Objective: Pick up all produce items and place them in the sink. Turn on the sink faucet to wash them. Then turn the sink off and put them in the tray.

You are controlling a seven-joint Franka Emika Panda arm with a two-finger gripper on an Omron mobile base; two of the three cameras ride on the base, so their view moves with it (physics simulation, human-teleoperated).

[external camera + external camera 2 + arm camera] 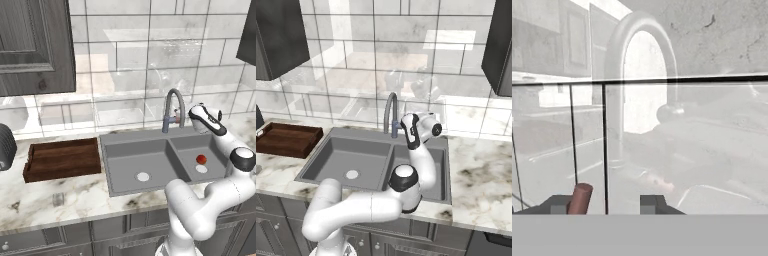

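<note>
There is one tomato [201, 159]. It is small, round and red, and it sits in the small bowl of the sink [150, 137], right beside that bowl's pale drain. The sink has two bowls, a big one on the left and a small one on the right, and each has one round drain. There is one tap [173, 107], a thin grey curved pipe at the back of the sink, between the two bowls. A little red-marked handle [580, 198] sticks out from its side. There is one tray [62, 159], dark brown wood with low rims. It lies on the marble surface [60, 202] just left of the sink.

The white arm bends up from the front of the sink, over the small bowl, and its hand points back at the wall tiles. The gripper [607, 204] is up at the tap. In the hand view the two dark fingertips stand apart, and the handle sits right by the left fingertip [559, 204]. The gripper is not squeezing the handle, only near it.

I can see no writing or labels.
</note>
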